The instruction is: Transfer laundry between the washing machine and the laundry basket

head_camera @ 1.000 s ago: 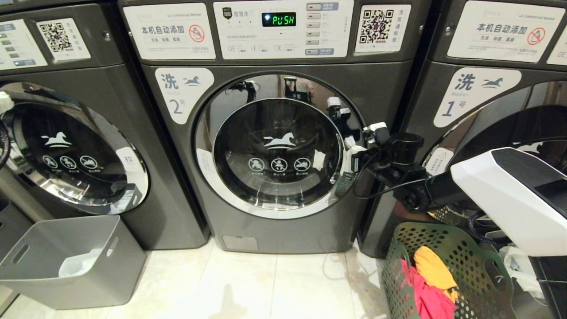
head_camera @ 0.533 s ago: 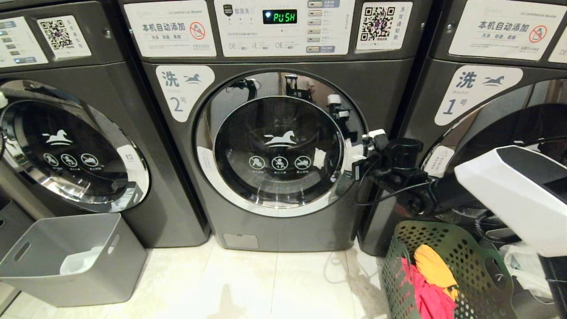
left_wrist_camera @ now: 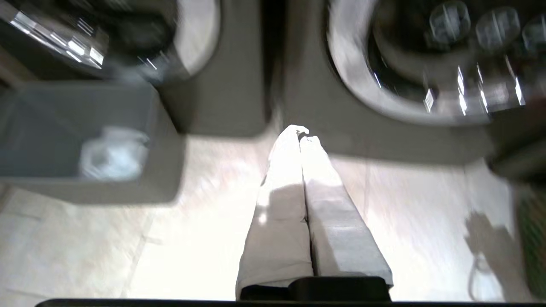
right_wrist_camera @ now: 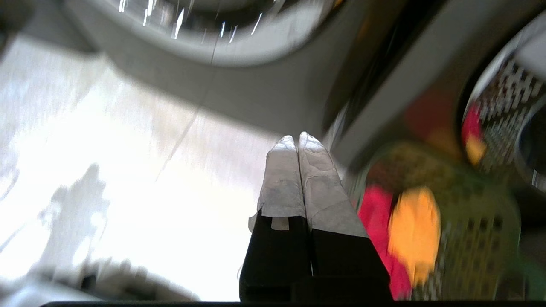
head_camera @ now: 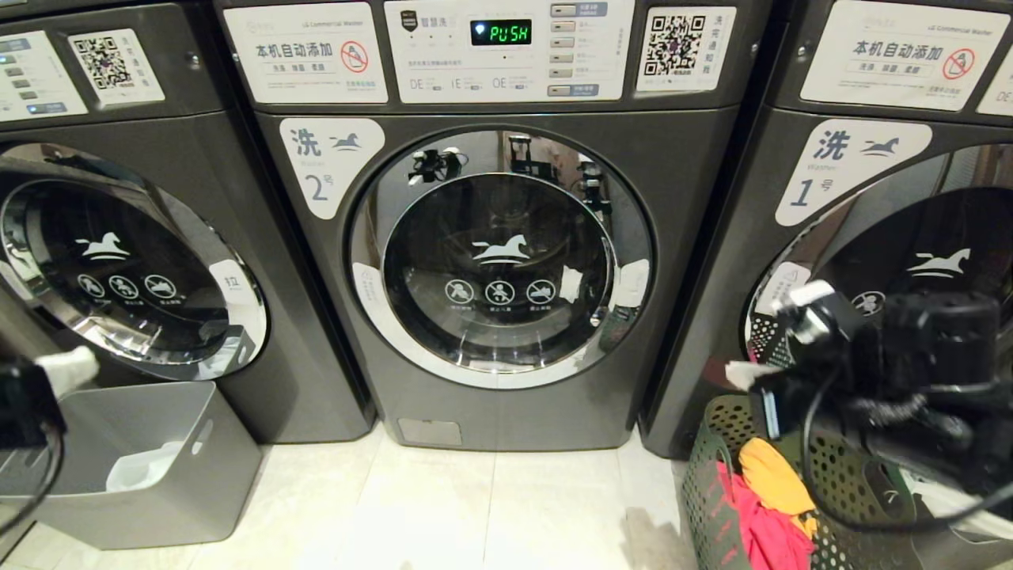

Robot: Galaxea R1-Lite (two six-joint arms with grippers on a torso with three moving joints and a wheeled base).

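The washing machine (head_camera: 500, 257) marked "2" stands in the middle with its round glass door closed and "PUSH" lit on the display. The green laundry basket (head_camera: 704, 483) sits on the floor at the lower right. In it lies the laundry, a red-pink piece (head_camera: 760, 530) and a yellow-orange piece (head_camera: 775, 475). My right gripper (head_camera: 740, 372) hangs shut and empty just above the basket's rim, in front of machine "1". The right wrist view shows its gripper (right_wrist_camera: 297, 138) beside the laundry (right_wrist_camera: 375, 209). My left gripper (left_wrist_camera: 302, 132) is shut and empty, low at the far left (head_camera: 67, 368).
A grey plastic bin (head_camera: 142, 467) with a white bag (head_camera: 138, 471) in it stands on the floor at the left, under the third machine's door (head_camera: 130, 261). Machine "1" (head_camera: 855, 182) is right behind the basket. Pale floor tiles (head_camera: 491, 514) lie before machine "2".
My right arm has pulled away from the right edge of the machine's door and dropped down towards the basket. The left gripper has come into view at the left edge.
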